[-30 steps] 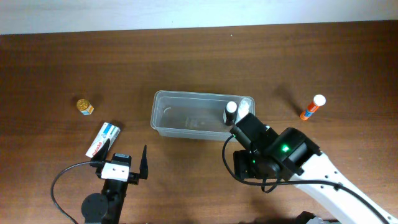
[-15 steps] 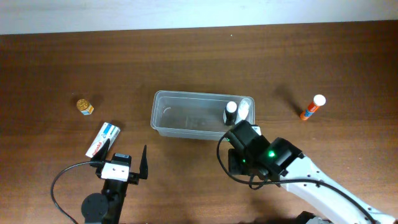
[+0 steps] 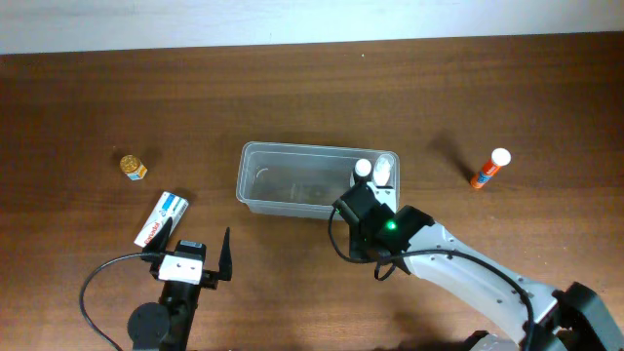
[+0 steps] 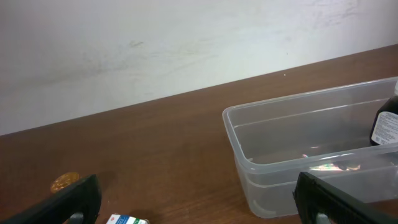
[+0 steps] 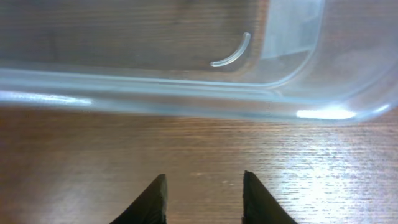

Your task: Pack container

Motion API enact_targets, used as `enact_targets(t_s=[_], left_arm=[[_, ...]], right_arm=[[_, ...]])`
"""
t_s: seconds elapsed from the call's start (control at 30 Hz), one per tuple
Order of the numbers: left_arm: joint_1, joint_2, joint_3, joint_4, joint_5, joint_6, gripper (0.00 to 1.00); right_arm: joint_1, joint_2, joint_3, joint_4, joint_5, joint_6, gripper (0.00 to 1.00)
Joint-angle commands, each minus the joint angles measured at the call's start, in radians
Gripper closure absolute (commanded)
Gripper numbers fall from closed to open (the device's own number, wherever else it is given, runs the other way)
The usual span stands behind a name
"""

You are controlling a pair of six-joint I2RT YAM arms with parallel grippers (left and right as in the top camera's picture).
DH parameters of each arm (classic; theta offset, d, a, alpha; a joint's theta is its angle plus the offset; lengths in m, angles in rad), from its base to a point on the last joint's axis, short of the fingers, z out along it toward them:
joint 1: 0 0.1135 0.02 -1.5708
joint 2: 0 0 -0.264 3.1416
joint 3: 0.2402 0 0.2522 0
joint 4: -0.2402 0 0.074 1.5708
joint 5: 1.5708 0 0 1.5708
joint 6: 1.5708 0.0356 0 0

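Note:
The clear container (image 3: pixel 250 185) lies mid-table with a dark white-capped bottle (image 3: pixel 363 171) and a white bottle (image 3: pixel 383 170) standing at its right end. My right gripper (image 3: pixel 351 208) hovers just outside the container's front wall, tilted down at the table. In the right wrist view its fingertips (image 5: pixel 159 190) stand a narrow gap apart over bare wood, nothing between them, with the container wall (image 5: pixel 186 87) ahead. My left gripper (image 3: pixel 192 244) rests wide open at the front left. From it I see the container (image 4: pixel 249 155) and the dark bottle (image 4: pixel 387 121).
A white box with red and blue print (image 3: pixel 161 218) lies just ahead of the left gripper, its edge showing as the box (image 4: pixel 127 219) low in the wrist view. A small gold jar (image 3: pixel 134 167) sits at the far left. An orange white-capped bottle (image 3: pixel 489 169) stands to the right.
My right gripper has come down and slid left along the container's front, its jaws narrowing. The white bottle now shows only in part. The left arm has not moved.

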Motion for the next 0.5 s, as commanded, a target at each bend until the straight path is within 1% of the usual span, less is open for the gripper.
enact_targets(t_s=[0.0,0.23,0.4,0.47], left_arm=[[0.005,-0.007,-0.006,-0.001,0.000,0.009,0.01],[0.005,-0.007,-0.006,0.000,0.000,0.009,0.01],[0.005,-0.007,-0.006,-0.001,0.000,0.009,0.01],[0.005,-0.007,-0.006,-0.001,0.000,0.009,0.01]], right_arm=[[-0.049,0.013,-0.005,0.014,0.046,-0.005,0.71],[-0.129,0.013,-0.005,0.076,0.043,-0.056,0.71],[-0.140,0.013,-0.005,0.134,0.042,-0.141,0.69],[-0.140,0.013,-0.005,0.151,0.043,-0.144,0.69]])
